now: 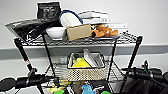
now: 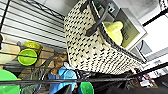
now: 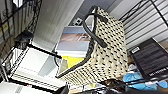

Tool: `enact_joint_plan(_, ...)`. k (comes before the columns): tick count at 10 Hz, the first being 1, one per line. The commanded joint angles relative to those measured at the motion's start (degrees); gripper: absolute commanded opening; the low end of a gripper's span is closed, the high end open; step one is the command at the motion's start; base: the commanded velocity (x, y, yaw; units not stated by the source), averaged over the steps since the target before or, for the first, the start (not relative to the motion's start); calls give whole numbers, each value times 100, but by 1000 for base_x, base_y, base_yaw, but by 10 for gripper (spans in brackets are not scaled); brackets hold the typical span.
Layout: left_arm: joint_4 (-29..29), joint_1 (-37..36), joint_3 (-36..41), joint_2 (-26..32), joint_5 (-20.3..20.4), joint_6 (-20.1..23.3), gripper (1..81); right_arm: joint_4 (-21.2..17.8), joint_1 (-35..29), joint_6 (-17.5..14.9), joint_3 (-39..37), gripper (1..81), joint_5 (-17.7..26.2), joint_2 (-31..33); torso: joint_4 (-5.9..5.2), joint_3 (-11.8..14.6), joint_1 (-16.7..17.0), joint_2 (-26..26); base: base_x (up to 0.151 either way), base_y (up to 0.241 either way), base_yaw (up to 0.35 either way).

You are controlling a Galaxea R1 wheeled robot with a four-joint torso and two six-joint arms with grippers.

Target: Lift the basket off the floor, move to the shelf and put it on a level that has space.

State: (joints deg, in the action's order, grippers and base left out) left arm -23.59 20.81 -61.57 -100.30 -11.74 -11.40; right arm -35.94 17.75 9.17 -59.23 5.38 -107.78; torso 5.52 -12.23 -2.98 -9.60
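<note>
Nearest the camera in the head view, the robot's two dark arms come in low at either side: the left arm (image 1: 27,81) from the left edge, the right arm (image 1: 147,80) from the right. Both claws are spread wide open.

Just beyond the arms stands the shelf (image 1: 138,42), a black wire rack with thin poles. The basket (image 1: 86,73) sits on the level (image 1: 113,72) second from the top, roughly centred between the poles, upright, its woven cream front facing the robot. Inside it lie a yellow object (image 1: 80,63) and a pale flat box (image 1: 91,58) leaning at an angle. The wrist views show the same basket (image 2: 97,47) close up, with a dark handle (image 2: 96,18) arching over its rim.

Below the basket, the lower tier holds colourful items, among them green bowls (image 2: 27,57) and a blue object (image 1: 87,89).

On the top tier stand a white bowl (image 1: 56,32), a brown cardboard box (image 1: 78,32), a black bag (image 1: 48,10), orange items (image 1: 103,31) and stacked white boxes (image 1: 96,17). Behind everything is a pale wall (image 1: 150,15).
</note>
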Motion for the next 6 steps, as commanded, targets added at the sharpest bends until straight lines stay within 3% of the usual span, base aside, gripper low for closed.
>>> enact_joint_plan(1, 283, 602, 637, 361, 549, 225, 811, -19, 329, -46, 677, 811, -10, 588, 0, 0, 0, 0, 0, 0, 0)
enact_joint_plan(3, 696, 1718, 717, 291, 1102, 235, 811, 200, 1085, -55, 652, 811, -10, 588, 0, 2, 2, -2, 0, 0, 0)
enact_joint_plan(6, 1119, 2932, 568, -112, 1524, 243, 811, 736, 2167, -55, 677, 811, -106, 570, 0, 7, 6, -5, 0, 0, 0)
